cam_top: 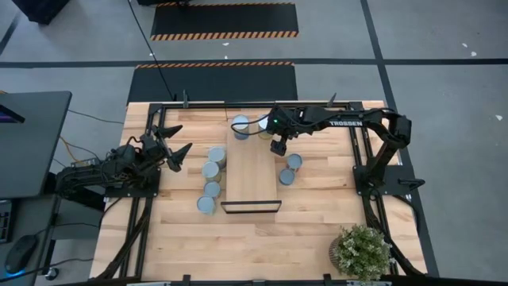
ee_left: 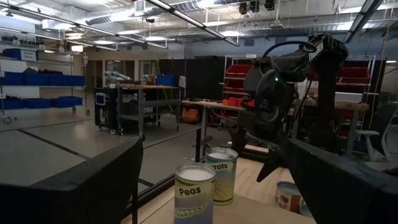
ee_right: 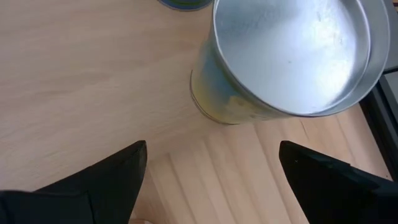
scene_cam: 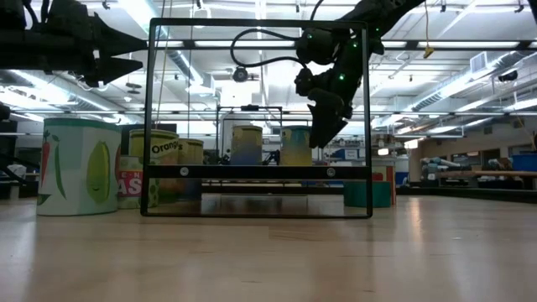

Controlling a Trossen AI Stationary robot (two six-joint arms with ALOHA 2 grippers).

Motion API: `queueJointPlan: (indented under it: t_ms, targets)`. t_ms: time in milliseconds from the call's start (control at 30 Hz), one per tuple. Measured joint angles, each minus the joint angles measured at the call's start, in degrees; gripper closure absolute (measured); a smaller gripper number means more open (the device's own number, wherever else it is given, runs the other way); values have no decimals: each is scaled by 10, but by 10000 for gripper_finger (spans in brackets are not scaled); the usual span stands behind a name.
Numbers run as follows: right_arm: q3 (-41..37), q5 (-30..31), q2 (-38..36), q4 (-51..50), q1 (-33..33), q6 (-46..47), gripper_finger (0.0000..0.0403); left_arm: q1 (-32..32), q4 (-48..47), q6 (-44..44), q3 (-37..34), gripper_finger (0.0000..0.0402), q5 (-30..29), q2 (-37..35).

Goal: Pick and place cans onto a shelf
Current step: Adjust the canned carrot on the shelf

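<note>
The shelf [cam_top: 252, 176] is a light-wood board on a black frame [scene_cam: 260, 172], raised above the tabletop. Two cans [cam_top: 240, 125] [cam_top: 262, 125] stand on its far end. My right gripper [cam_top: 278, 149] hangs open over the shelf's right edge, slanting down beside the right-hand one of these. That can's silvery top [ee_right: 292, 50] shows just ahead of the open fingers [ee_right: 134, 171], which touch nothing. Several cans [cam_top: 212, 179] stand on the table left of the shelf and two [cam_top: 290, 168] right of it. My left gripper [cam_top: 181, 151] waits open at the left.
A potted plant [cam_top: 361, 250] stands at the table's near right corner. Black frame rails [cam_top: 361, 151] run along both sides of the table. The shelf's near end carries a thin black lip [cam_top: 251, 206], and the middle of the board lies bare.
</note>
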Motion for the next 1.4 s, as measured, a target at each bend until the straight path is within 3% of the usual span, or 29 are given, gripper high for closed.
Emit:
queueJointPlan:
  t_ms: [1400]
  targets:
    - [0,-32,0,55,2,-1,30,0,0,1,0,6,0,0]
